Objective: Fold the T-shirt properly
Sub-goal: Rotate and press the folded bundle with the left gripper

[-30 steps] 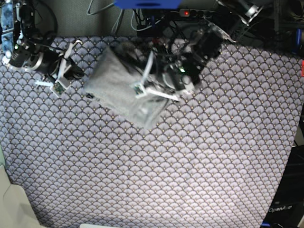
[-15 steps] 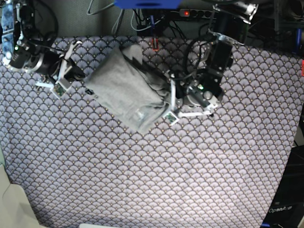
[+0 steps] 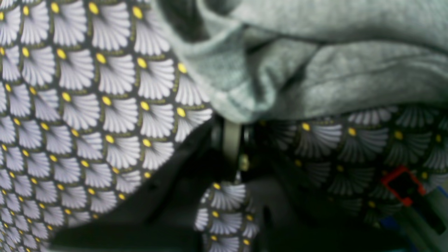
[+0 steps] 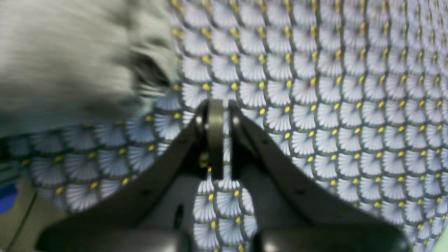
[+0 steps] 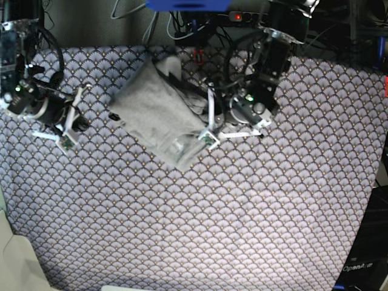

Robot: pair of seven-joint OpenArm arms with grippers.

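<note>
The grey T-shirt (image 5: 159, 112) lies folded into a slanted packet at the back of the table, with loose bunched folds along its right side. My left gripper (image 5: 208, 134) is shut, and its tips rest at the packet's lower right edge. In the left wrist view the shut fingertips (image 3: 231, 130) sit just under a rolled hem of the T-shirt (image 3: 315, 70); whether any fabric is pinched is unclear. My right gripper (image 5: 80, 123) is shut over bare cloth, well left of the shirt. In the right wrist view the right gripper (image 4: 215, 105) holds nothing, and the T-shirt (image 4: 66, 59) is blurred at upper left.
The purple scallop-patterned table cloth (image 5: 230, 218) covers the whole table. Cables and a power strip (image 5: 245, 16) run along the back edge. A small red piece (image 5: 197, 56) lies behind the shirt and shows as a red frame (image 3: 402, 185) in the left wrist view. A white object (image 5: 18, 260) sits at the lower left corner.
My left gripper has slid off the top of the shirt to its right edge, staying shut. The right arm has moved outward and toward the front of the table, away from the shirt.
</note>
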